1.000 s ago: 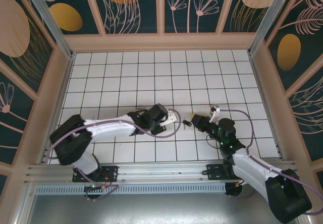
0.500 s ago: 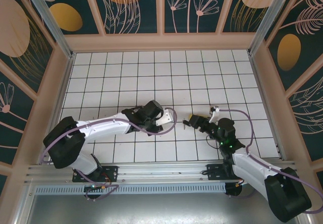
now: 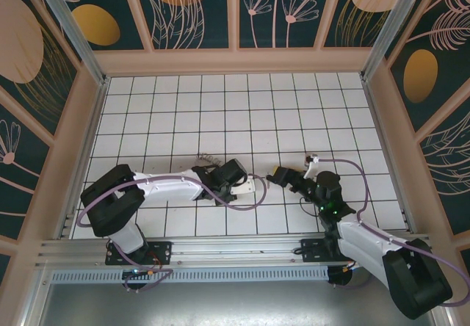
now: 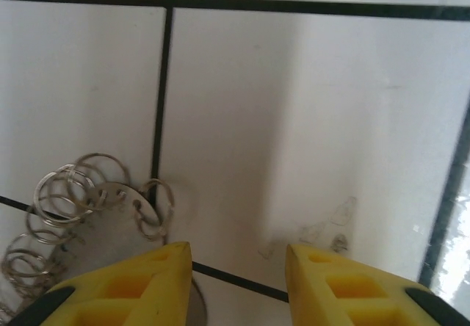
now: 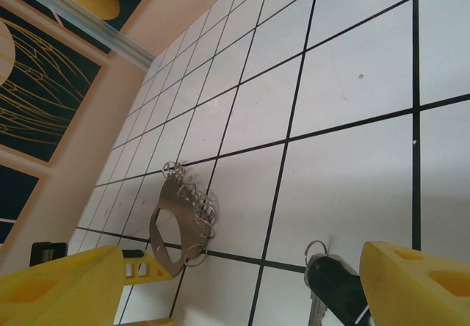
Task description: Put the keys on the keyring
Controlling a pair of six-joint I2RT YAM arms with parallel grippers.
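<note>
The keyring [image 5: 194, 205], a flat metal loop edged with small wire rings, lies loose on the tiles at the left. The left gripper [image 4: 236, 252] hangs just beside it, fingers partly apart and empty. Right of that, the key [image 5: 329, 278] lies on a tile between the wide-spread fingers of the right gripper [image 5: 253, 256], not gripped. Likely trouble: the unheld loop skids when touched, or the fingers close off-centre (the key sits close to one of them) and flick it away. The loop's long axis runs roughly left-right. The key seems to lie likewise, its small ring end pointing left.
</note>
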